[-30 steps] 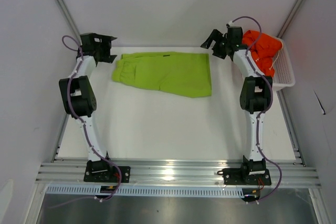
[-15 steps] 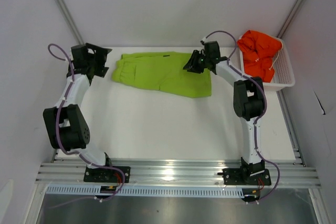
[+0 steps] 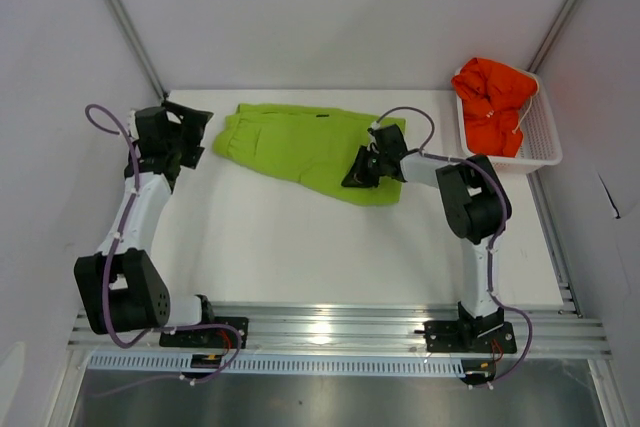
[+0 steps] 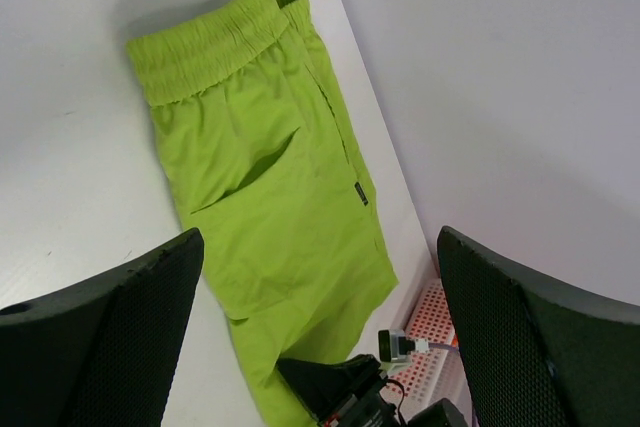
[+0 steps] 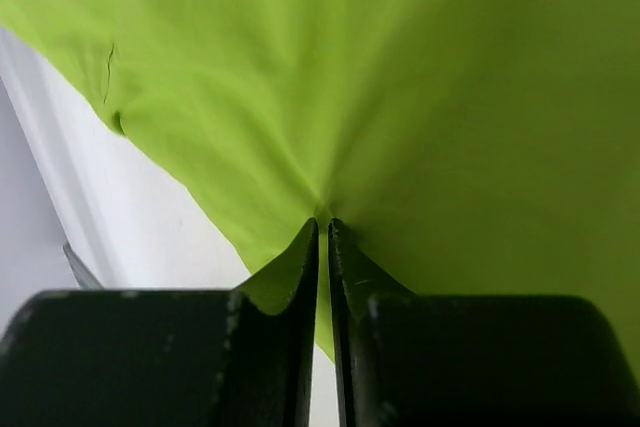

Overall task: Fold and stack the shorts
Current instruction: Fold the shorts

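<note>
Right gripper [image 5: 323, 222] is closed on a pinch of the lime green shorts [image 3: 300, 139], spread on the surface [image 3: 300, 247], likely so a fold can be drawn. Left gripper [image 3: 186, 125] is held open beside the waistband [image 3: 228, 135]. Orange-red shorts [image 3: 495, 107] lie in the basket [image 3: 545, 142].

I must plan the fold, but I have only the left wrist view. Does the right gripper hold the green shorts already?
Observer: Yes. In the right wrist view, the right gripper is shut on a pinch of the green shorts.
Operator: On which part of them?
Observer: From above, it is on their right-hand part, close to the near edge.
Operator: And where is the other pair?
Observer: The orange shorts lie bunched in the white basket, at the far right.
</note>
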Available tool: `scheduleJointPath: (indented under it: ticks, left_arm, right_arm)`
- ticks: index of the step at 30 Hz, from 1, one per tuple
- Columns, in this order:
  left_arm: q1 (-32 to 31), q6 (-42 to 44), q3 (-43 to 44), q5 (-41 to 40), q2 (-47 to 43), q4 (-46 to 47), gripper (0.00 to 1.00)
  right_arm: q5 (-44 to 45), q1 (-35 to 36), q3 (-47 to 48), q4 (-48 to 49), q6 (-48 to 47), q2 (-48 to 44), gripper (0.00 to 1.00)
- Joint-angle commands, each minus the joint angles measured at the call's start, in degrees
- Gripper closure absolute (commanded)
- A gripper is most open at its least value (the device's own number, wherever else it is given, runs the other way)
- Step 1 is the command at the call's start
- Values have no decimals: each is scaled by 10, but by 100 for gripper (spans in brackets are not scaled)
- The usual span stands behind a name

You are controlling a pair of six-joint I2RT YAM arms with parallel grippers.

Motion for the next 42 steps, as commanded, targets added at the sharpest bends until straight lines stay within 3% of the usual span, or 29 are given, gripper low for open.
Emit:
scheduleJointPath:
  ticks: [1,6,8,12,15,18,19,21,22,28,30,32,35,42]
  left_arm:
    - [-14,29,-25,-36,-45,-8,1]
    - [-27,29,-92,-65,-104,-14,1]
    - [-39,21,-115,-72,-128,1,1]
    - [-64,13,-177,-93,-146,31,1]
    - [-75,13,-192,-93,-138,38,1]
    - [-104,23,-199,-93,-137,32,1]
    - [-106,27,-207,-95,-139,30,1]
    - [-107,31,-216,-105,-148,29,1]
    - [-107,34,-219,-107,-158,26,1]
    - [-107,49,-214,-127,-207,-5,1]
    - [-107,50,-213,-126,-231,-20,1]
    - [-107,50,-213,-123,-255,-26,1]
    - [-107,50,-215,-113,-281,-35,1]
    - [-107,59,-214,-120,-310,-49,1]
  right_arm:
    - [5,6,-70,5,-9,-51,90]
    - [59,-14,-184,-96,-63,-164,94]
    - [68,-63,-238,-116,-77,-210,95]
    - [122,-117,-198,-181,-113,-274,94]
    - [135,-114,-106,-211,-114,-251,91]
    - [128,-71,-33,-197,-94,-236,79]
    - [134,-56,-15,-193,-91,-222,70]
    - [128,-10,24,-180,-82,-201,63]
    - [114,3,56,-170,-75,-187,52]
    - [38,57,128,-24,0,-57,26]
    - [6,57,132,89,47,-4,18]
    - [-34,58,141,197,120,35,15]
    - [-51,68,181,259,171,104,14]
    - [-34,99,301,64,136,196,15]
